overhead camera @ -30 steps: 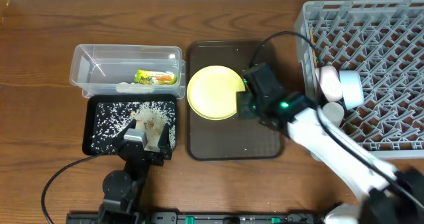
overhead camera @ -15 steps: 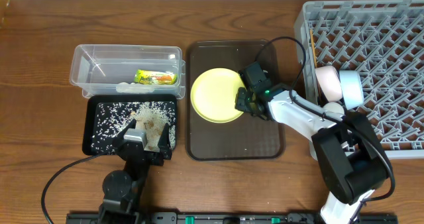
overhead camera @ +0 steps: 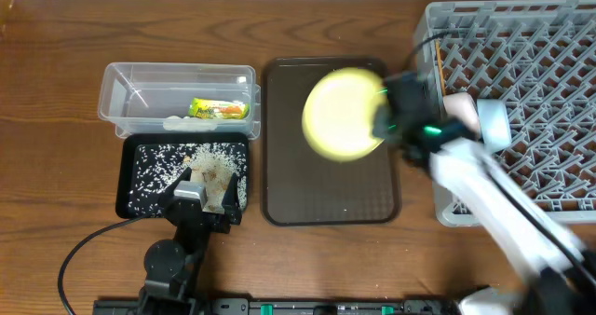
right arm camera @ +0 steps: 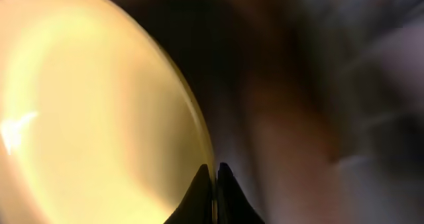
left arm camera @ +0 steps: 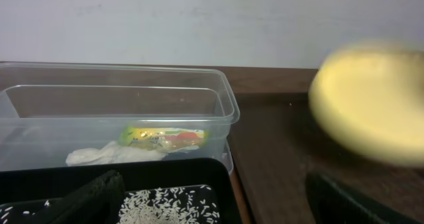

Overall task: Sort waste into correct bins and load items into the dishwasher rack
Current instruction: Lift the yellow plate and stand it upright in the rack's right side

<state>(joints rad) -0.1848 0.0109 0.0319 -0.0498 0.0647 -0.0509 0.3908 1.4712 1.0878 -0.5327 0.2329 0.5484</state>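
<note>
Right gripper [right arm camera: 213, 181] clenched on yellow plate [overhead camera: 340, 115] rim, above brown serving tray [overhead camera: 326, 198], left gripper [left arm camera: 218, 199] jaws spread over black tray [overhead camera: 140, 171]

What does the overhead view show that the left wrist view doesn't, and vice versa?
Only overhead: the dishwasher rack with the pinkish-white bowl and light blue bowl in it, and the right hand gripping the yellow plate by its rim. Only left wrist: the pale wall behind the table, and a side-on look where the plate appears lifted off the brown serving tray. Both: the plate, the clear tub holding the snack wrapper and white scrap, and the black tray with rice.
</note>
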